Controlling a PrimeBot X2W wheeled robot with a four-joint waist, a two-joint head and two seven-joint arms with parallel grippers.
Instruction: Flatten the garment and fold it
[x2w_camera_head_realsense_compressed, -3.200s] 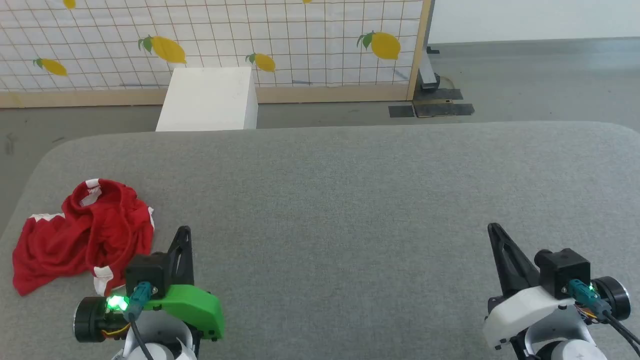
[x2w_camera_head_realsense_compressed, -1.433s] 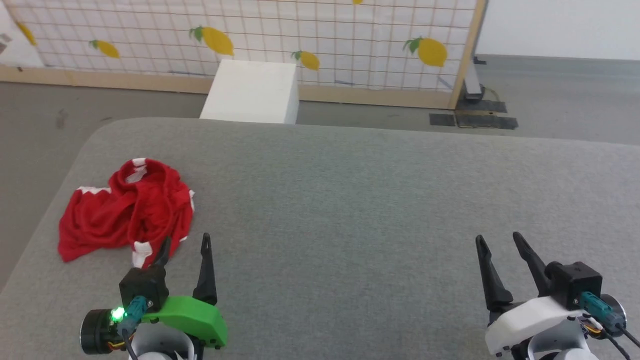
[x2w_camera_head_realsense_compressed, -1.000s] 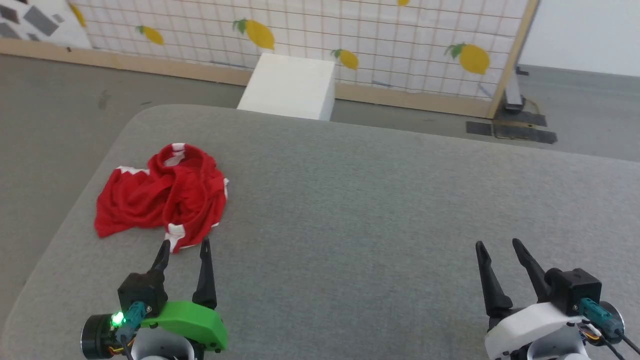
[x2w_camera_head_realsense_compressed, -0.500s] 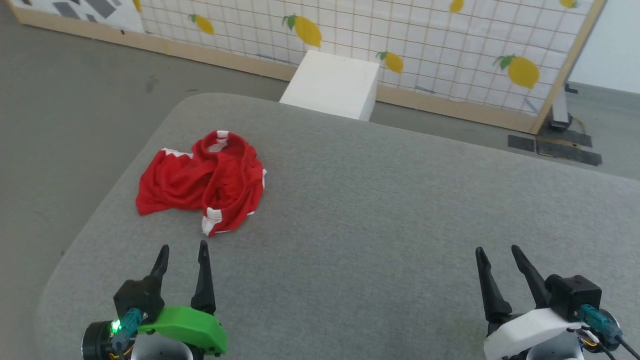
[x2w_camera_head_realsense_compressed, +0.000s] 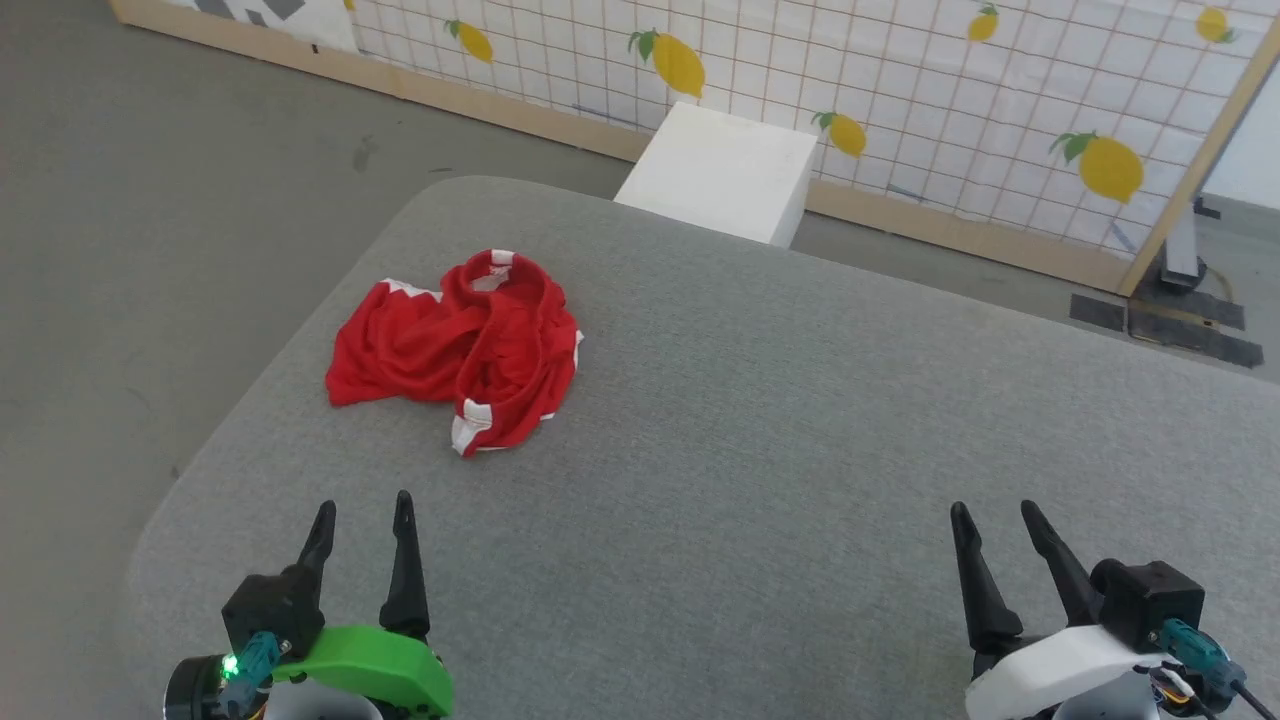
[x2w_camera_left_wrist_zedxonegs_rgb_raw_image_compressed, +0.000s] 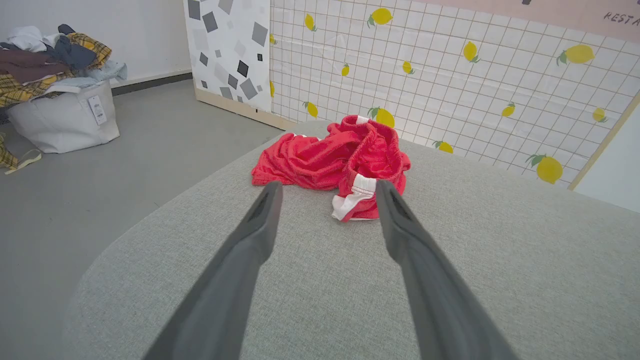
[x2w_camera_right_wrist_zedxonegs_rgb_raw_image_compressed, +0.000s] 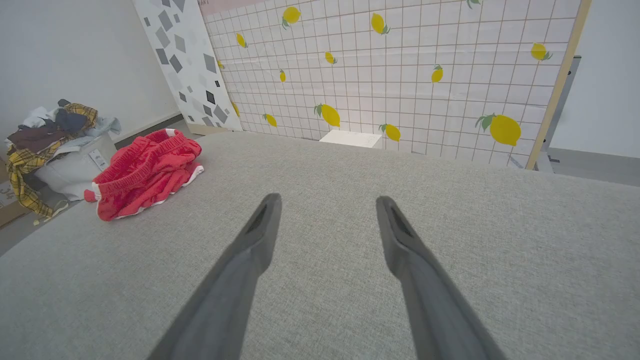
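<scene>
head camera now faces further left; garment (x2w_camera_head_realsense_compressed: 460, 345) lies crumpled on table (x2w_camera_head_realsense_compressed: 750, 450); left gripper (x2w_camera_head_realsense_compressed: 362, 503) and right gripper (x2w_camera_head_realsense_compressed: 993, 508) fingers apart, empty.

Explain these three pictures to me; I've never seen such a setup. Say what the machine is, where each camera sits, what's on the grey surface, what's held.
This is a two-armed robot. One picture comes from a camera on its head, looking down at a grey padded surface. The other two come from cameras on its wrists, each looking along that arm's jaws. A crumpled red garment lies near the surface's left corner, ahead of the left jaws. Both left and right jaws stand open, holding nothing.
</scene>
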